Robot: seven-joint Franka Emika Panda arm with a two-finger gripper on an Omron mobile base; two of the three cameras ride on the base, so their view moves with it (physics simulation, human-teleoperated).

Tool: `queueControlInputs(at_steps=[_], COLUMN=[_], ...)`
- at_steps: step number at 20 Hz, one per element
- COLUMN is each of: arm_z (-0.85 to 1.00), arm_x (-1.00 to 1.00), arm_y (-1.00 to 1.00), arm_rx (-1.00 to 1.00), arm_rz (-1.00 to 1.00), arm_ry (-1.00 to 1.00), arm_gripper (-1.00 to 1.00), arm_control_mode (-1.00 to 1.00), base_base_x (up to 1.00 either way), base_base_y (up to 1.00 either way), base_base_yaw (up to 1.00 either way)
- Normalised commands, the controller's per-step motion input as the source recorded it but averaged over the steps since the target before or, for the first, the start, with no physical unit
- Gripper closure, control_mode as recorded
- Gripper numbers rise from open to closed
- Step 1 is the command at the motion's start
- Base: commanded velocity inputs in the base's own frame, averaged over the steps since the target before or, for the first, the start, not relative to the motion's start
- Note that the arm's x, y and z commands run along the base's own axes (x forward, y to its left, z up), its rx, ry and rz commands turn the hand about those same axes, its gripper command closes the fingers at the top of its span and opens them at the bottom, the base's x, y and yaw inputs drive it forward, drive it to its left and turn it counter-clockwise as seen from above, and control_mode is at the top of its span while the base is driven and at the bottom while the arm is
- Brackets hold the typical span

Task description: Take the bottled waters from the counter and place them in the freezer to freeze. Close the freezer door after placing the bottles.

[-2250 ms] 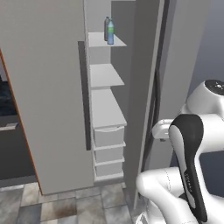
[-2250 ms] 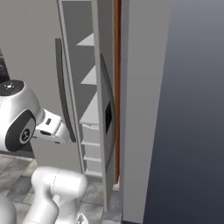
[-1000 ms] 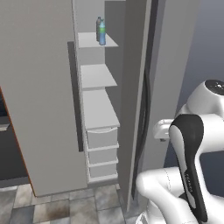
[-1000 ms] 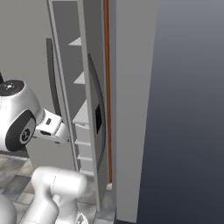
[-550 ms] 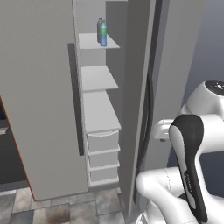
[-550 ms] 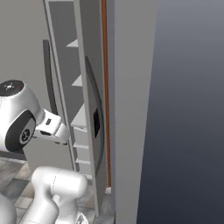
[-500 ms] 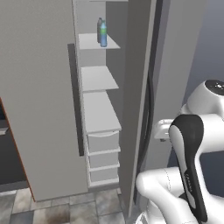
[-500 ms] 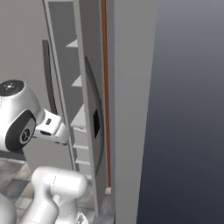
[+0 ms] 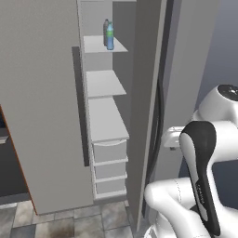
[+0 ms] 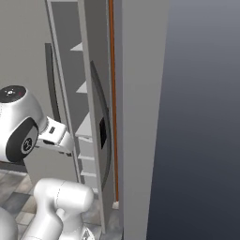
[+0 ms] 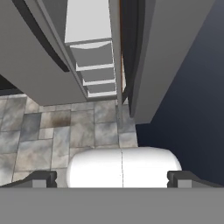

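The two bottled waters stand close together on the top white shelf inside the freezer, the pale blue one in front of the grey one. The freezer door stands wide open, its dark handle facing the arm. In the hand view the end effector hangs over the tiled floor, its fingertips spread fully wide and holding nothing.
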Motion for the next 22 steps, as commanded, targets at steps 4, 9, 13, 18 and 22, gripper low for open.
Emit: queueControlInputs(at_steps=[4, 9, 13, 18, 22], arm_z=[0.0, 0.0, 0.0, 0.0, 0.0], arm_x=[0.0, 0.0, 0.0, 0.02, 0.02], arm_y=[0.0, 0.0, 0.0, -0.14, -0.55], arm_rx=[0.0, 0.0, 0.0, 0.0, 0.05], arm_rz=[0.0, 0.0, 0.0, 0.03, 0.13], arm_ry=[0.0, 0.0, 0.0, -0.01, 0.0], arm_gripper=[-1.0, -1.0, -1.0, -1.0, -1.0], arm_control_mode=[1.0, 1.0, -1.0, -1.0, -1.0], base_base_x=[0.0, 0.0, 0.0, 0.0, 0.0], base_base_y=[0.0, 0.0, 0.0, 0.0, 0.0], base_base_yaw=[0.0, 0.0, 0.0, 0.0, 0.0])
